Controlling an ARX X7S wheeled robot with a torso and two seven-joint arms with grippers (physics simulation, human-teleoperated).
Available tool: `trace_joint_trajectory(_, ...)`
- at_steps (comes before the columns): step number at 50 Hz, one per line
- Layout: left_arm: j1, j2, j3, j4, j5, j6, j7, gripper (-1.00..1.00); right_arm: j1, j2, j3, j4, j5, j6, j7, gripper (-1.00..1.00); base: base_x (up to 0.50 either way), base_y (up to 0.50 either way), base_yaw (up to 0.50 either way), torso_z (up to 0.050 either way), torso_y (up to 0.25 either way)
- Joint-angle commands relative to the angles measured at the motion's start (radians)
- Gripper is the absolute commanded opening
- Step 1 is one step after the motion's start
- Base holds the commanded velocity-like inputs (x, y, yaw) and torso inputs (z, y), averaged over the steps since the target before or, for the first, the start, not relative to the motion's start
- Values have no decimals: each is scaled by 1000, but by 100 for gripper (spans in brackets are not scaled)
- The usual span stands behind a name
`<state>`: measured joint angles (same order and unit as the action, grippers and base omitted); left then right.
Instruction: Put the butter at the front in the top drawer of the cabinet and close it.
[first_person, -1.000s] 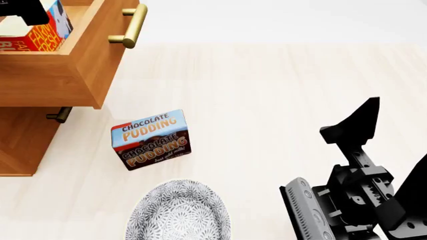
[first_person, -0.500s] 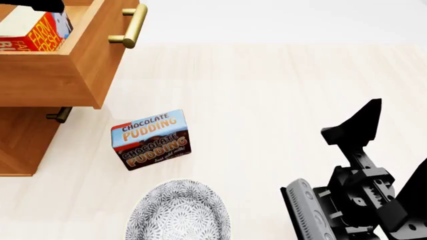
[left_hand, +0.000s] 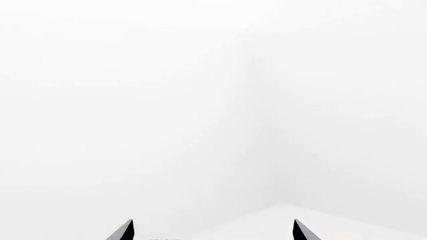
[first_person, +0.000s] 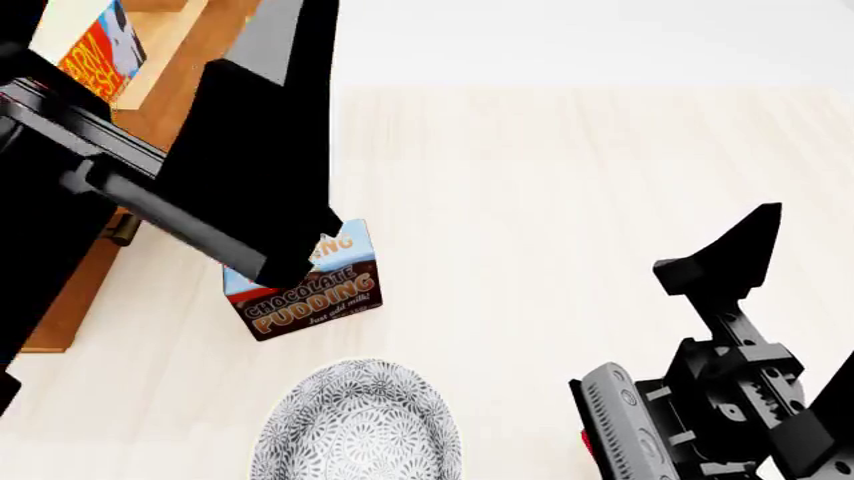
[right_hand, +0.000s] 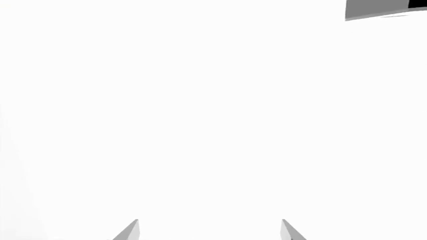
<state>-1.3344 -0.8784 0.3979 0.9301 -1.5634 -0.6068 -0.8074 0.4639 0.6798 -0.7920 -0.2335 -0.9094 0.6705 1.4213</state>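
The butter (first_person: 96, 52) lies inside the open top drawer (first_person: 171, 62) of the cabinet (first_person: 64, 298) at the far left of the head view. Only a corner of the carton shows. My left arm (first_person: 227, 150) hangs close to the camera and covers most of the drawer, including its handle. My left gripper (left_hand: 212, 231) is open and empty, and its wrist view shows only blank white. My right gripper (right_hand: 209, 231) is also open and empty. One of its fingers (first_person: 731, 255) points up at the lower right of the head view, far from the cabinet.
A Chocolate Pudding box (first_person: 318, 292) stands on the pale wooden floor just right of the cabinet, partly behind my left arm. A grey patterned bowl (first_person: 358, 425) sits in front of it. The end of the lower drawer's handle (first_person: 123, 228) peeks out.
My left arm has come up out of the drawer toward the camera and now covers the drawer front and handle. The butter stays in the drawer. My right arm has barely shifted.
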Motion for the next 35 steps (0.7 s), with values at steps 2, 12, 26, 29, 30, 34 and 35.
trace_joint_trajectory(2, 65, 101, 149, 117, 65, 45, 20, 100, -15, 9, 17, -14, -4, 6, -7, 100, 0, 0, 0, 0, 0)
trace_joint_trajectory(12, -186, -23, 859, 117, 328, 473, -22, 100, -20, 1, 23, 6, -1, -2, -3, 100, 0, 0, 0, 0, 0)
trace_joint_trajectory(26, -127, -19, 966, -12, 403, 560, 32, 100, -32, -6, 26, 4, -13, -1, -9, 100, 0, 0, 0, 0, 0)
trace_joint_trajectory(29, -111, -13, 968, -53, 412, 571, 45, 100, -34, -7, 27, 6, -14, -1, -10, 100, 0, 0, 0, 0, 0)
trace_joint_trajectory(30, -107, -11, 969, -63, 414, 573, 48, 100, -34, -8, 28, 8, -13, -2, -10, 100, 0, 0, 0, 0, 0)
trace_joint_trajectory(34, -89, 2, 971, -135, 414, 586, 72, 100, -34, -12, 29, 18, -10, -8, -7, 100, 0, 0, 0, 0, 0)
trace_joint_trajectory(35, -86, 5, 971, -151, 414, 589, 78, 100, -34, -12, 30, 18, -10, -8, -8, 100, 0, 0, 0, 0, 0)
